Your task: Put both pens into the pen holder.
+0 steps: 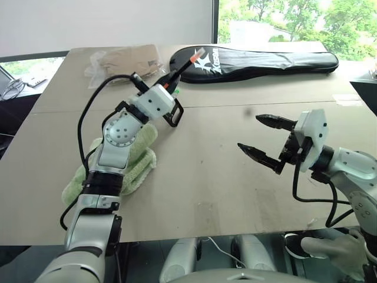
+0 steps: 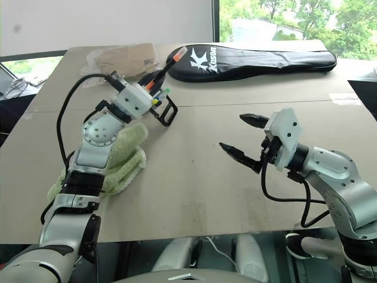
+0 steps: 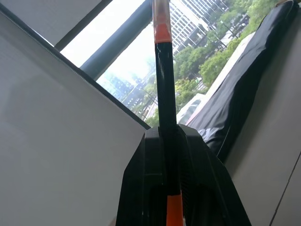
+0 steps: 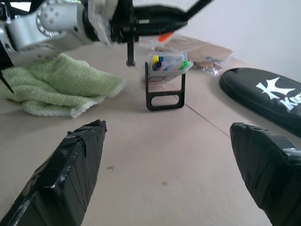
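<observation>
I used the pen holder as my landmark: a small clear container on a black wire frame, standing on the table with yellow, blue and green tops showing inside. My left gripper was clamped shut on the orange and black pen, held in the air directly above and just behind the holder, pale tip angled up and away toward the black racket bag, which lay well beyond the holder. The left wrist view confirmed the grip: both black fingers pressed against the pen shaft. The pen was clear of the holder's mouth, not yet inside. My right gripper hung well to the right of the holder, above bare table, jaws spread wide and holding nothing. A green towel lay bunched just on the near left side of the holder, under my left forearm. A crinkled plastic packet sat behind the holder, left of the bag. I could not make out the blue pen for certain; a blue top did show inside the holder, but whether that was the pen I couldn't tell. My read: one pen in hand and lifted, insertion not done. Remaining work was tipping it down and dropping it into the holder.
</observation>
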